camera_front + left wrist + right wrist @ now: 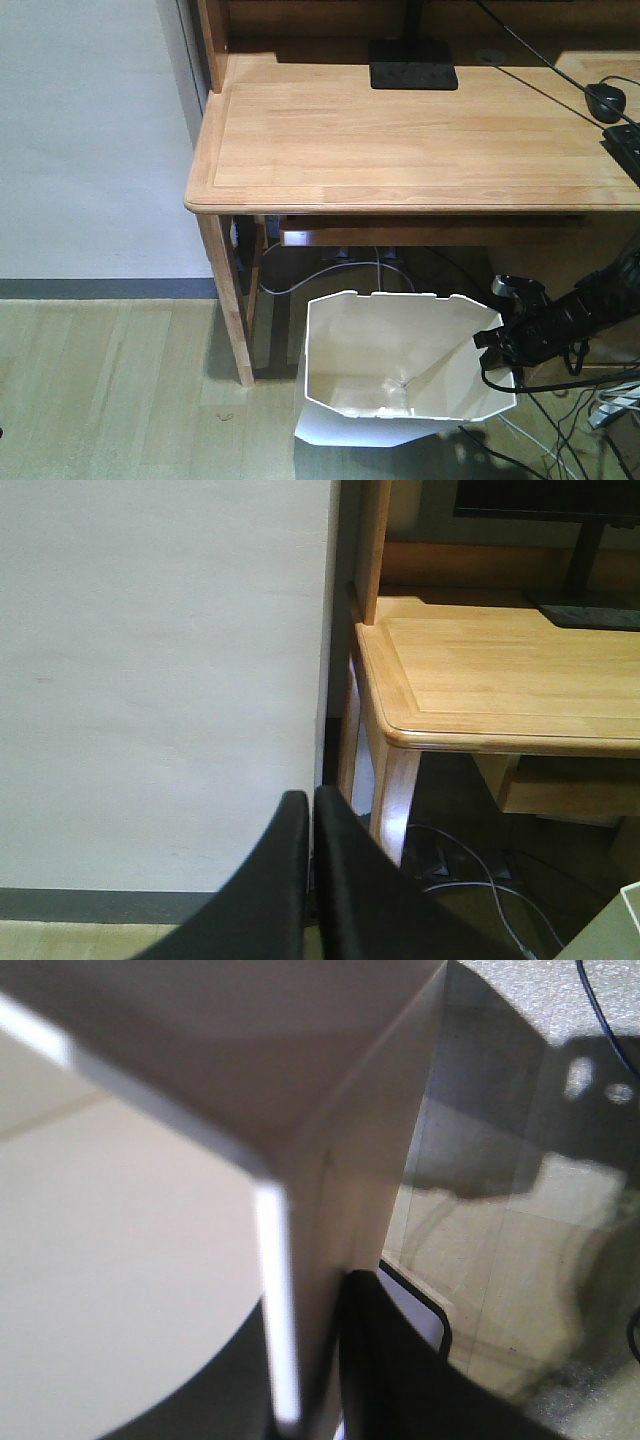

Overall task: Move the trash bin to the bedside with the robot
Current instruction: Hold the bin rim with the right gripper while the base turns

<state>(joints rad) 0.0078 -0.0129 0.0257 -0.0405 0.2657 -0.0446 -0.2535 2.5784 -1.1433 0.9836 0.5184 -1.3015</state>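
My right gripper [497, 338] clamps the white faceted plastic trash bin [370, 350] at its rim; I see the left gripper [311, 798] closed.

Home office or study; wooden desk [400, 130]; monitor stand [413, 75]; mouse [605, 100]; cables [340, 268] beneath

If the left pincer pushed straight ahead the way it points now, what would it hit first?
Probably the plain white wall, near its right edge; the left pincer aims about where it meets the dark gap beside the light wooden desk's leg. Depth is unclear.
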